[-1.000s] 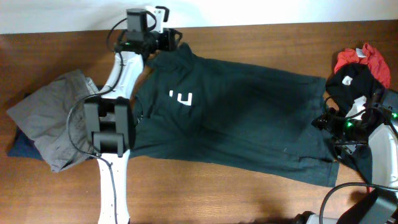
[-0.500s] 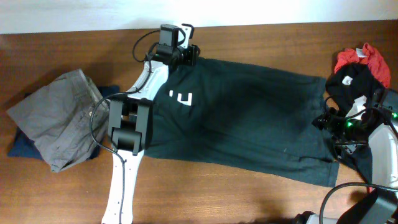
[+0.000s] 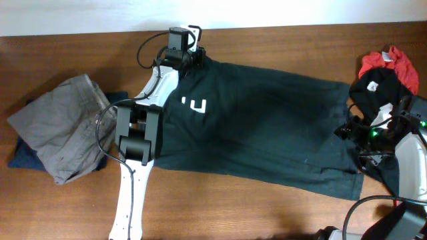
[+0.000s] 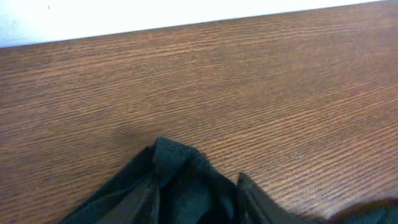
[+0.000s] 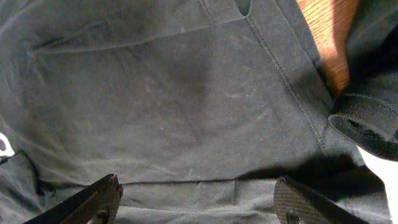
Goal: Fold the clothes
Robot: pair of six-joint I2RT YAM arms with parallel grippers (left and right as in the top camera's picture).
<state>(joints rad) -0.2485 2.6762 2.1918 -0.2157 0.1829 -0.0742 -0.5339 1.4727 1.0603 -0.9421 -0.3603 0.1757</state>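
Note:
A dark green T-shirt (image 3: 267, 127) with a small white mark lies spread across the wooden table (image 3: 253, 213). My left gripper (image 3: 193, 57) is at the shirt's far left corner, near the table's back edge. In the left wrist view its fingers (image 4: 199, 208) are closing on a bunched peak of the green fabric (image 4: 177, 168). My right gripper (image 3: 353, 137) is at the shirt's right end. In the right wrist view its fingers (image 5: 199, 202) are spread wide just over the shirt's cloth (image 5: 174, 93), holding nothing.
A grey garment (image 3: 60, 127) lies on a dark blue one (image 3: 20, 159) at the left. A red garment (image 3: 390, 63) and a black one (image 3: 377, 87) are piled at the far right, close to my right arm. A white wall borders the table's back edge.
My left gripper has come down onto the shirt's far left corner and is closing there. The right arm has not moved.

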